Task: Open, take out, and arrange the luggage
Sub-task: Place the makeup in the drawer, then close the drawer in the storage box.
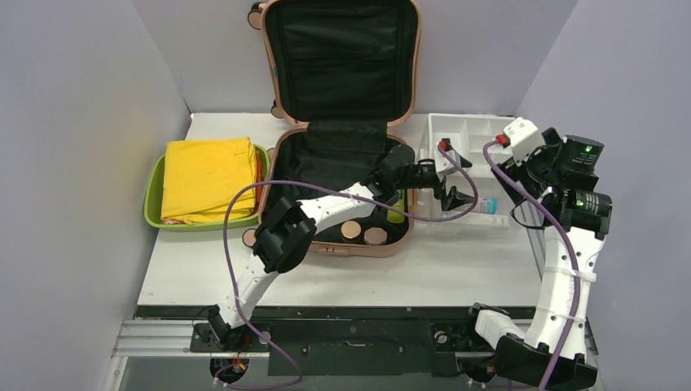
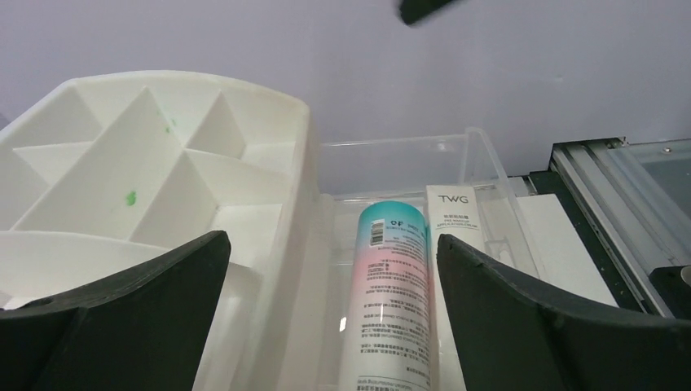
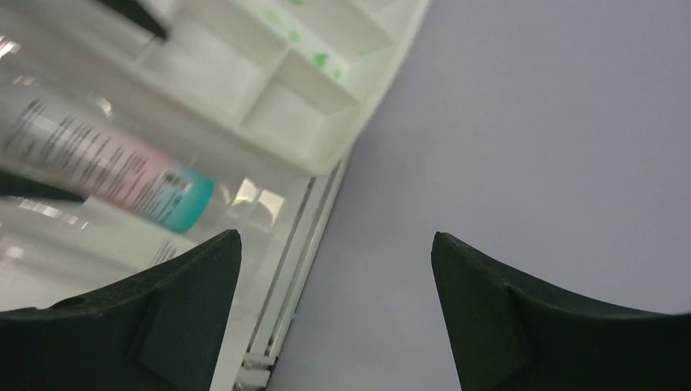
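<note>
Left gripper (image 2: 332,239) stood wide, gripping nothing, over the bottle (image 2: 389,301) right of the suitcase (image 1: 342,65); my right gripper (image 3: 336,237) gaped empty too

a white table (image 1: 456,269) is carrying four things: a green tub (image 1: 151,204) is sitting at the left, the open suitcase (image 1: 326,247) is lying mid-table, a white organizer (image 1: 464,130) is resting at the right rear, and a clear bin (image 2: 391,159) is sitting just beside it, nearer the arms.

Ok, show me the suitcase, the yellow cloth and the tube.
suitcase (image 1: 342,65): top view, black lining of the raised lid.
yellow cloth (image 1: 208,175): top view, middle of the folded stack.
tube (image 2: 389,293): left wrist view, its printed body.
</note>
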You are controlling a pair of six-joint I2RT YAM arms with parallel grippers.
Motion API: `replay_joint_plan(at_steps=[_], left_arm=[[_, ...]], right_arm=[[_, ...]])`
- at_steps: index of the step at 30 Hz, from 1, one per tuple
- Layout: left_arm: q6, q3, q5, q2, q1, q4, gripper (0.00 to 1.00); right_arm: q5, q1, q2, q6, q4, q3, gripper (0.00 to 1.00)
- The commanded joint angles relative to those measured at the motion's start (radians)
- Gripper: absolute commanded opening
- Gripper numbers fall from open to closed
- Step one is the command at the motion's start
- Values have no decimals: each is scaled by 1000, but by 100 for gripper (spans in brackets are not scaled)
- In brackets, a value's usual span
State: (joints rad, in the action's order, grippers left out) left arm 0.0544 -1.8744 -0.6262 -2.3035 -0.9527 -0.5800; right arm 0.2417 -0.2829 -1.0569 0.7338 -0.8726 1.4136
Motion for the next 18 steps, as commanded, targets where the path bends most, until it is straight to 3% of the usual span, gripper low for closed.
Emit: replay_joint_plan(at_steps=[1, 5, 8, 14, 18], left_arm=[[-91, -112, 72, 61, 53, 153, 96], [-127, -151, 51, 133, 107, 283, 96], [-92, -139, 38, 208, 147, 440, 96], [-2, -147, 9, 396, 234, 805, 96], [8, -190, 18, 457, 249, 904, 96]], right_arm=[[280, -6, -14, 339, -412, 103, 82], [351, 2, -21, 542, -600, 117, 82], [346, 32, 4, 578, -631, 65, 82], [269, 120, 114, 523, -498, -136, 82], [192, 151, 176, 360, -243, -274, 83]])
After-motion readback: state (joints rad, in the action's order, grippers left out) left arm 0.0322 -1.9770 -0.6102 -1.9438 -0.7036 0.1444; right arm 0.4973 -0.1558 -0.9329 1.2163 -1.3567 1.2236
